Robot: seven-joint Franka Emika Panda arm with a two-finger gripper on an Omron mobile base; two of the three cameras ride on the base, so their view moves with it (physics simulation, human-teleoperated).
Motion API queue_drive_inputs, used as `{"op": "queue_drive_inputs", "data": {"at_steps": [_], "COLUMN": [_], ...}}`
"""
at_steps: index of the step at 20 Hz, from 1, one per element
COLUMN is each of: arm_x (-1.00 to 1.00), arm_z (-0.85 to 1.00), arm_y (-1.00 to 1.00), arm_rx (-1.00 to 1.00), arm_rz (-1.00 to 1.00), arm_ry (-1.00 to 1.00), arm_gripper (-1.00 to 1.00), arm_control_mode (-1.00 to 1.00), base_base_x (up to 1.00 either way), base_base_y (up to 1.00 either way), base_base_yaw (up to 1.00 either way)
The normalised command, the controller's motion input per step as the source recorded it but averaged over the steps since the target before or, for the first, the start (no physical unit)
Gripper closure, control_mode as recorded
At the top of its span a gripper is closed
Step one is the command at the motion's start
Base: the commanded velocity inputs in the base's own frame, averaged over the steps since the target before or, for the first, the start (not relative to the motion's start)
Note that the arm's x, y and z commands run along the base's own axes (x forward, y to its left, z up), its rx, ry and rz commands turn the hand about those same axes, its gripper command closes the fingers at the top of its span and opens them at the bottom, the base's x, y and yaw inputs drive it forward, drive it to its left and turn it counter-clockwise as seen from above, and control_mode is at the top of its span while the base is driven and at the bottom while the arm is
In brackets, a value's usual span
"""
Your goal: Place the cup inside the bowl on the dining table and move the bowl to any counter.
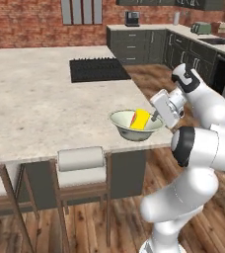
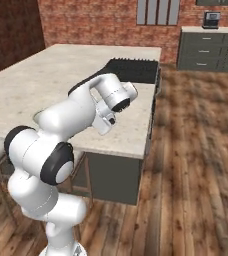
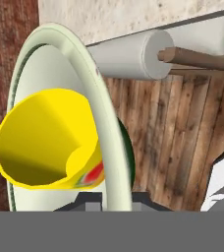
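Jaws pinch the rim of the pale green-white ceramic bowl (image 1: 135, 124) as we hold our gripper (image 1: 156, 117) at the beige stone dining table (image 1: 35, 99) edge. Our small yellow cup (image 1: 140, 119) already lies inside; carrying the bowl to a counter (image 1: 134, 27) remains. We read no writing.

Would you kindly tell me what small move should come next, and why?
Probably a gentle move toward a counter. The cup already lies inside the bowl, and the tool looks shut on the bowl's rim at the dining table edge, so the bowl can now be carried to a counter.
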Motion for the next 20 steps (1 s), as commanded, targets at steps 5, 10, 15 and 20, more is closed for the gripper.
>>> {"op": "queue_drive_inputs", "data": {"at_steps": [5, 10, 15, 20], "arm_x": [0.00, 0.00, 0.00, 0.00], "arm_z": [0.00, 0.00, 0.00, 0.00], "arm_y": [0.00, 0.00, 0.00, 0.00], "arm_rx": [0.00, 0.00, 0.00, 0.00], "arm_rz": [0.00, 0.00, 0.00, 0.00], "arm_ry": [0.00, 0.00, 0.00, 0.00], "arm_gripper": [1.00, 1.00, 1.00, 1.00], "arm_control_mode": [1.00, 1.00, 1.00, 1.00], "base_base_x": [0.00, 0.00, 0.08, 0.28], "base_base_y": [-1.00, -0.96, -0.92, -0.89], "base_base_yaw": [0.00, 0.00, 0.00, 0.00]}}
